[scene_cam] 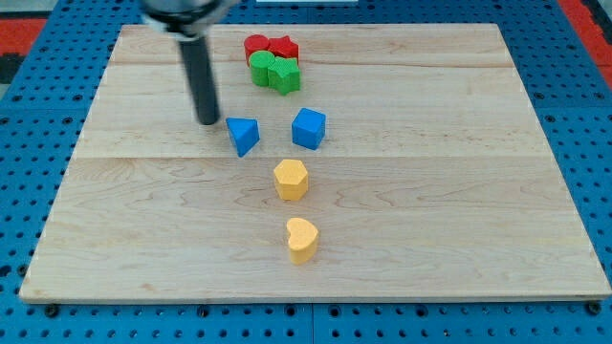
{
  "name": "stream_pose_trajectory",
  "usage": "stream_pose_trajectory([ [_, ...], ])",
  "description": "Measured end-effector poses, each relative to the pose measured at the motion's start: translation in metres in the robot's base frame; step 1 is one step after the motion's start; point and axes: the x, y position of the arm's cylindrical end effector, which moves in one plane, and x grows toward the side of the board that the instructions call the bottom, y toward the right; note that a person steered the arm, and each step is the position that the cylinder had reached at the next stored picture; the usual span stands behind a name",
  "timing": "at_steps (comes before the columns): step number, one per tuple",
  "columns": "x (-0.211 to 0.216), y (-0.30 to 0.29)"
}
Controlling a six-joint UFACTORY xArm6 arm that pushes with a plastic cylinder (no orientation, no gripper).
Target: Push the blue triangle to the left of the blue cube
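The blue triangle (244, 135) lies on the wooden board, a short way to the view's left of the blue cube (309, 128), with a gap between them. My tip (207, 121) stands just to the view's left of the blue triangle, slightly above it in the view, close to it but apart. The dark rod rises from the tip toward the view's top.
Two red blocks (270, 46) and two green blocks (275, 72) cluster near the view's top, above the cube. A yellow hexagon (291, 179) and a yellow heart (302, 239) lie below the blue blocks. The board (459, 191) rests on a blue perforated base.
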Motion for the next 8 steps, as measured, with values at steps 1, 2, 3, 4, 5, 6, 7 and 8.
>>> stream_pose_trajectory([
  [1,0.033,-0.021],
  [2,0.052,0.042],
  [3,0.029,0.081],
  [4,0.024,0.085],
  [5,0.024,0.072],
  [6,0.02,0.072],
  [7,0.02,0.072],
  [8,0.02,0.073],
])
